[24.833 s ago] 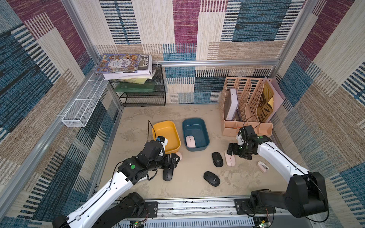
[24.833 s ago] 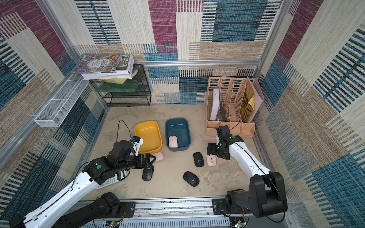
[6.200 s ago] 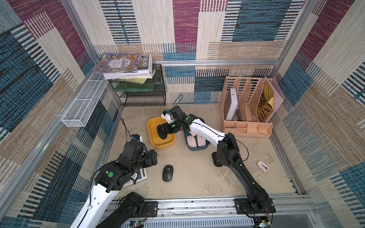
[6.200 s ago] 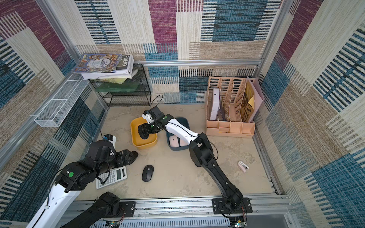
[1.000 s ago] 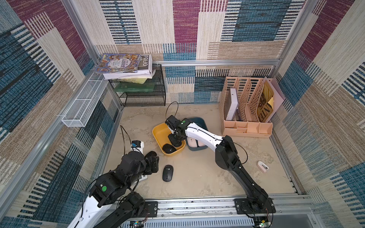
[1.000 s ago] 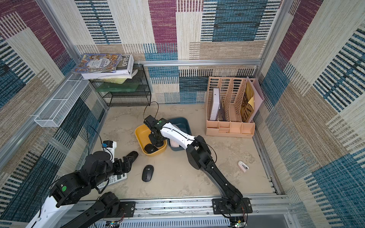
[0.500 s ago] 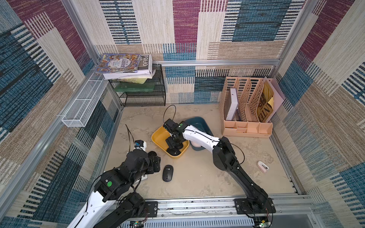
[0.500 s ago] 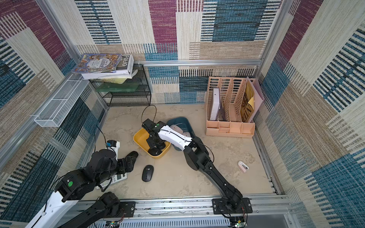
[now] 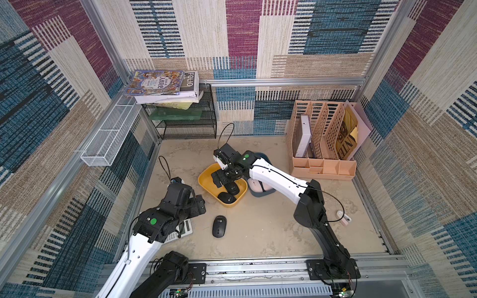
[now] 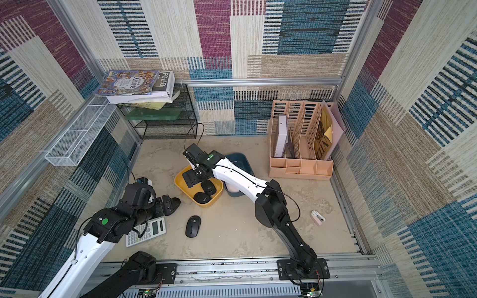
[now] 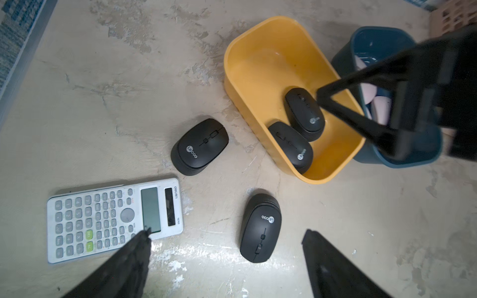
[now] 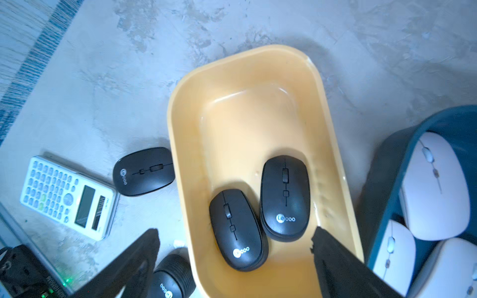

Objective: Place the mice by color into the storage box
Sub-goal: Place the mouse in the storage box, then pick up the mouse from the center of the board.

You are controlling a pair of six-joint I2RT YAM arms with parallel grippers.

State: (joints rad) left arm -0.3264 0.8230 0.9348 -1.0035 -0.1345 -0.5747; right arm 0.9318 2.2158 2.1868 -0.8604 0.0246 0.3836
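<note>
Two black mice (image 12: pixel 285 198) (image 12: pixel 237 229) lie side by side in the yellow bin (image 9: pixel 206 178). My right gripper (image 12: pixel 235 233) hangs open just above them, holding nothing. Three pale pink mice (image 12: pixel 436 185) fill the blue bin (image 12: pixel 382 165), which my right arm mostly hides in both top views. One black mouse (image 9: pixel 219 226) lies on the bare floor. Another (image 11: pixel 200 147) rests between the yellow bin and the calculator (image 11: pixel 113 219). My left gripper (image 11: pixel 227 236) is open above the floor, with the first floor mouse (image 11: pixel 260 227) between its fingers' line, untouched.
A small pinkish-white gadget (image 9: pixel 343 216) lies near the right wall. A peach file organiser (image 9: pixel 322 144) stands at the back right. A black wire rack (image 9: pixel 185 121) with books is at the back left, and a white mesh basket (image 9: pixel 108 136) hangs on the left wall.
My right gripper has opened and let go of a black mouse, which now lies in the yellow bin beside the other. The left arm shifted slightly, still open.
</note>
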